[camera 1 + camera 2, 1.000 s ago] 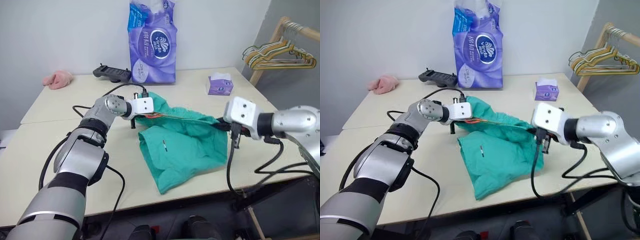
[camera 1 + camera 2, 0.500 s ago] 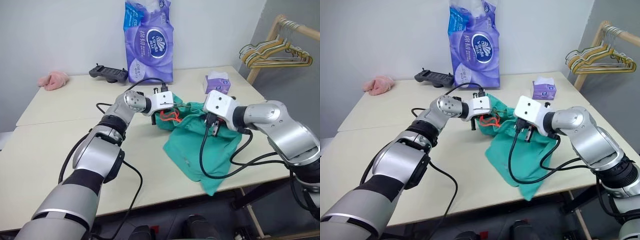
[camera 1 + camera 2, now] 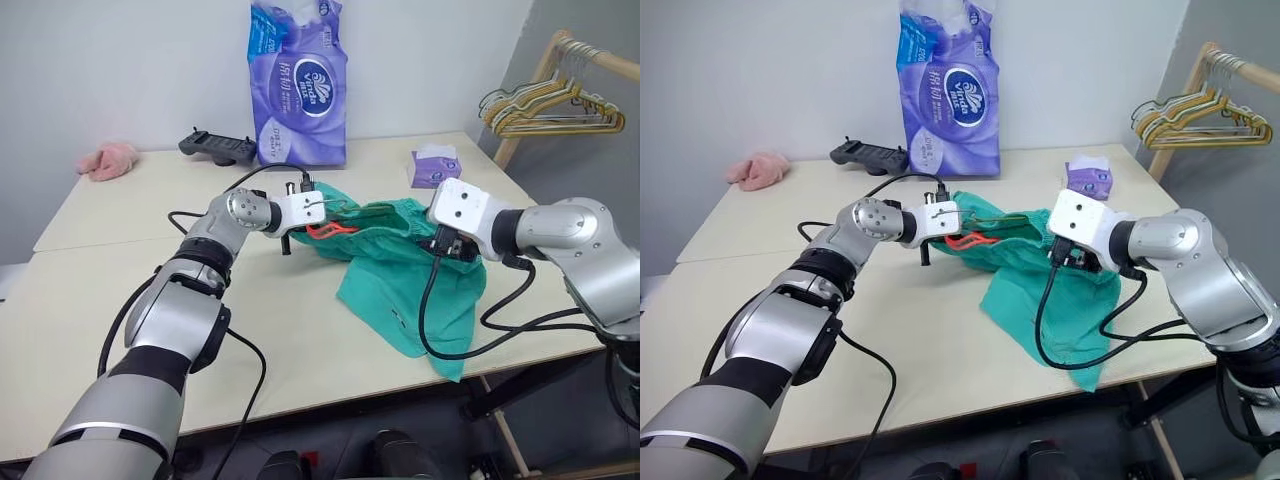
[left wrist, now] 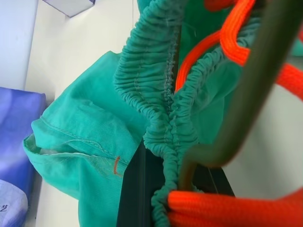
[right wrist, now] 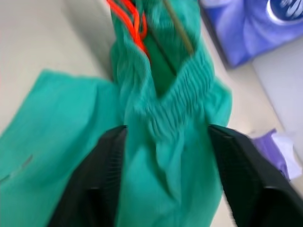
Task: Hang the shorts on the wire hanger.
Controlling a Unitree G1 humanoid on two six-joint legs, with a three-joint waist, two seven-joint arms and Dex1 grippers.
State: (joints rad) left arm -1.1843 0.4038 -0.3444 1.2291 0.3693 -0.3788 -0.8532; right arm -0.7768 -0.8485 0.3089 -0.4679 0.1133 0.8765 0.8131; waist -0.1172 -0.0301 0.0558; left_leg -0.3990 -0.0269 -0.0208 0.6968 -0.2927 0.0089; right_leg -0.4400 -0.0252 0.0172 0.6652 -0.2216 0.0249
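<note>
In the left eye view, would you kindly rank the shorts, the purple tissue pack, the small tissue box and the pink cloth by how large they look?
Largest to smallest:
1. the shorts
2. the purple tissue pack
3. the small tissue box and the pink cloth look about alike, so I would not rank them; both sit far back, which may shrink them.

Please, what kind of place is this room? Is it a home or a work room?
Probably an indoor test or work room, not a lived-in home: a plain pale table against a bare wall, a wooden clothes rail with spare hangers, and a game-style controller lying beside a tissue pack.
</note>
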